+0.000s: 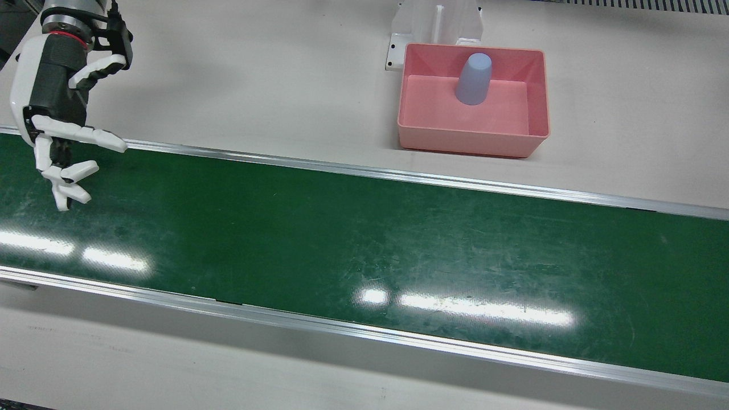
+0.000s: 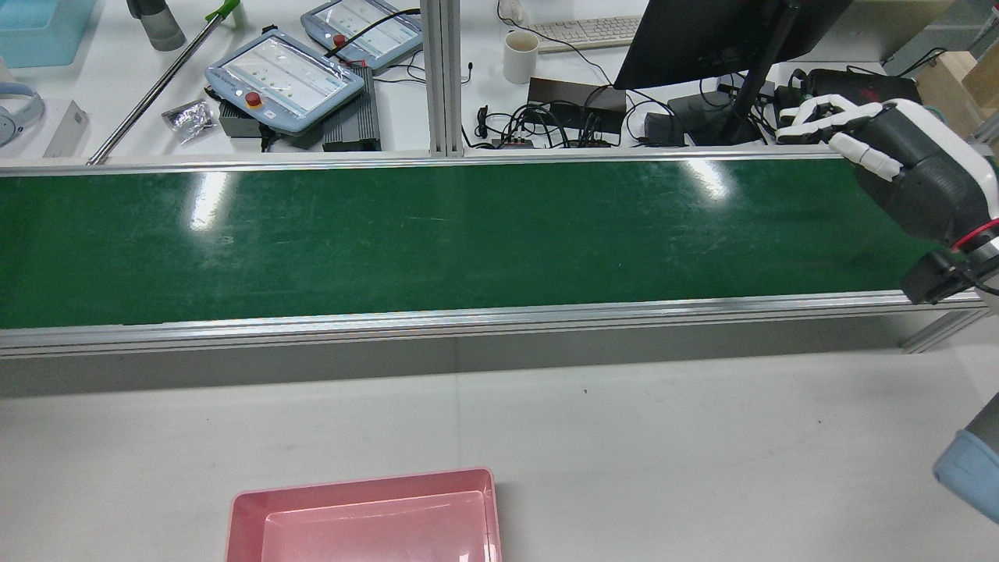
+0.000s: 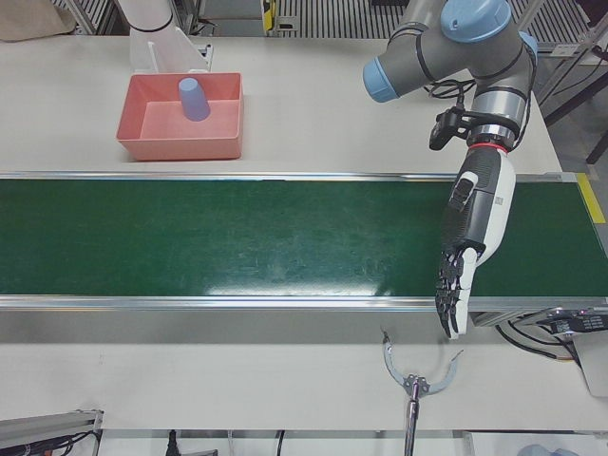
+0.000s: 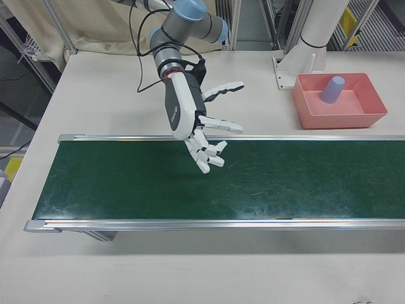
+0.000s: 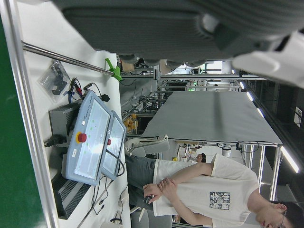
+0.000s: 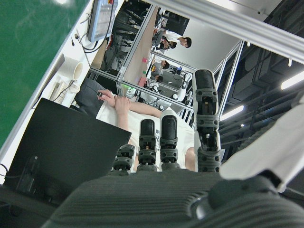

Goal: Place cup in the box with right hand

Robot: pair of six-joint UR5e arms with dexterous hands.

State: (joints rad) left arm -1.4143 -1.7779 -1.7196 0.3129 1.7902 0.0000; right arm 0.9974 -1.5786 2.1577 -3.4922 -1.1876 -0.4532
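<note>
A pale blue cup stands narrow end up inside the pink box, near its wall on the robot's side. It also shows in the left-front view and the right-front view. The rear view shows only part of the box, not the cup. My right hand is open and empty, fingers spread, above the belt's edge far from the box. It also shows in the rear view and the right-front view. My left hand is open and empty, fingers straight, over the belt's other end.
The green conveyor belt runs across the table between aluminium rails. A white pedestal stands right behind the box. Teach pendants, a monitor and cables lie beyond the belt. A metal hook tool lies near the operators' edge.
</note>
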